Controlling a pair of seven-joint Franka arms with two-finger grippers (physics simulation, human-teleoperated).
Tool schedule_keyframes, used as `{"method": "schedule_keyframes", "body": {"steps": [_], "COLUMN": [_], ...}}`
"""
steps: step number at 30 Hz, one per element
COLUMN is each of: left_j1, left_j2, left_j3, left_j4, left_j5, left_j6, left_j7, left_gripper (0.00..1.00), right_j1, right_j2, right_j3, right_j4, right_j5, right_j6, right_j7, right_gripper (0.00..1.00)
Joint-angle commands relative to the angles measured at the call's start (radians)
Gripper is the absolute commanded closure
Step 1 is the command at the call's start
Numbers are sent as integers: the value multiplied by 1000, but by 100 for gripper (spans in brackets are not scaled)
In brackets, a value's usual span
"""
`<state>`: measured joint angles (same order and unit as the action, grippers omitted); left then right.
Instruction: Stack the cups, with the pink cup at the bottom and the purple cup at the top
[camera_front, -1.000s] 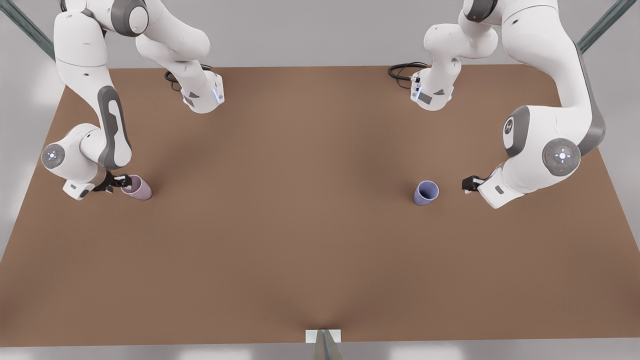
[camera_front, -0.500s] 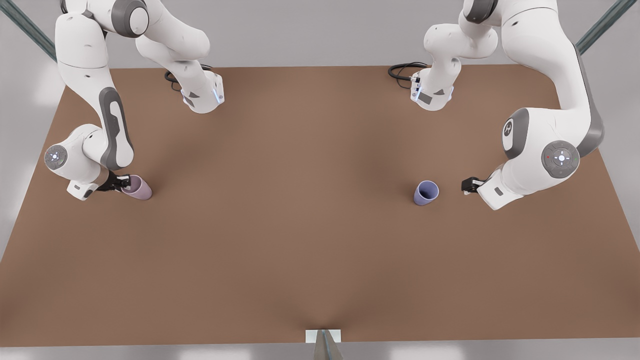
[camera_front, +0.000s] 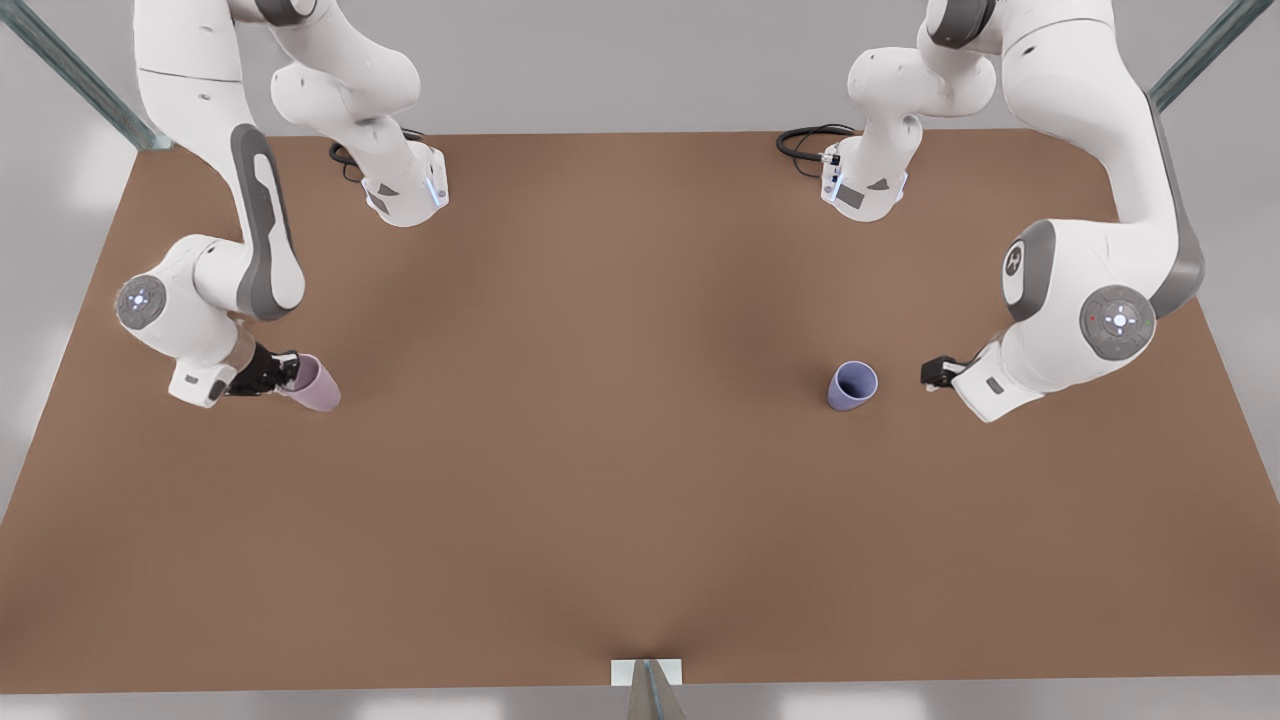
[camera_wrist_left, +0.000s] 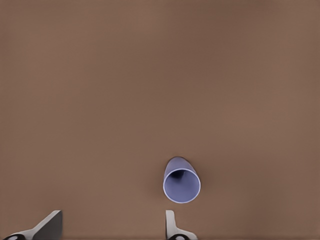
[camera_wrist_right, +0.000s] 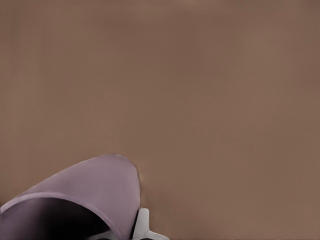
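While right gripper (camera_front: 283, 372) clamps pink cup (camera_front: 317, 384), purple cup (camera_front: 852, 385) stands apart.

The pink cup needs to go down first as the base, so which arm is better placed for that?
The right arm. Its gripper is shut on the pink cup at the rim. The left gripper waits open beside the purple cup, not touching it.

I count two small matte handleless tumblers on my brown table (camera_front: 620, 480): one pale pink-mauve cup (camera_front: 317, 385) and one bluish-lavender cup (camera_front: 851, 386). I see two white robot arms, each ending in one two-finger gripper: the right gripper (camera_front: 272, 374) and the left gripper (camera_front: 934, 373).
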<state>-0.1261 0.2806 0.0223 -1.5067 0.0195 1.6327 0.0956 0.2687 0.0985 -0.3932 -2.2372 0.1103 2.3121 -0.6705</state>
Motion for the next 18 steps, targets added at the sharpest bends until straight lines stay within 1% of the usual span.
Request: {"method": "schedule_keyframes", "body": {"steps": [1, 3, 4, 6, 7, 8, 9, 10, 12, 13, 14, 15, 16, 18], "left_j1": [0, 0, 0, -1, -1, -1, -3, -4, -4, -4, -6, -6, -7, -10], "left_j2": [3, 3, 8, 9, 8, -15, -21, -38, -70, -81, -84, -86, -87, -83], "left_j3": [-1, -1, 1, -1, -1, -1, -2, -4, -4, -4, -5, -7, -10, -10], "left_j4": [0, 0, -1, -4, -24, -110, -148, -208, -331, -378, -412, -443, -475, -518], "left_j5": [-1, -12, -13, -15, -32, -43, -46, -53, -78, -84, -85, -85, -87, -87], "left_j6": [15, 15, 19, 22, 42, 128, 164, 225, 357, 410, 456, 495, 539, 607], "left_j7": [1, 3, 4, 6, 7, 7, 7, 9, 50, 52, 52, 52, 52, 53], "left_gripper": [0, 0, 0, 0, 0, 0, 0, 0, 0, 0, 0, 0, 0, 0], "right_j1": [136, 293, 329, 331, 331, 331, 333, 363, 449, 497, 520, 520, 515, 526], "right_j2": [-17, -13, 15, 112, 173, 266, 337, 429, 592, 653, 743, 808, 860, 892], "right_j3": [5, 37, 73, 250, 312, 369, 409, 430, 429, 424, 421, 421, 412, 407], "right_j4": [27, 71, 103, 224, 310, 427, 534, 665, 916, 994, 1123, 1221, 1284, 1295], "right_j5": [-1, 15, 19, 43, 43, 43, 43, 43, 32, 0, -18, -20, -20, -20], "right_j6": [-131, -134, -135, -134, -134, -132, -135, -164, -252, -258, -293, -313, -303, -298], "right_j7": [503, 782, 902, 1183, 1290, 1396, 1493, 1595, 1770, 1827, 1907, 1922, 1922, 1925], "right_gripper": [79, 79, 79, 79, 79, 79, 79, 79, 79, 79, 79, 79, 79, 79]}}
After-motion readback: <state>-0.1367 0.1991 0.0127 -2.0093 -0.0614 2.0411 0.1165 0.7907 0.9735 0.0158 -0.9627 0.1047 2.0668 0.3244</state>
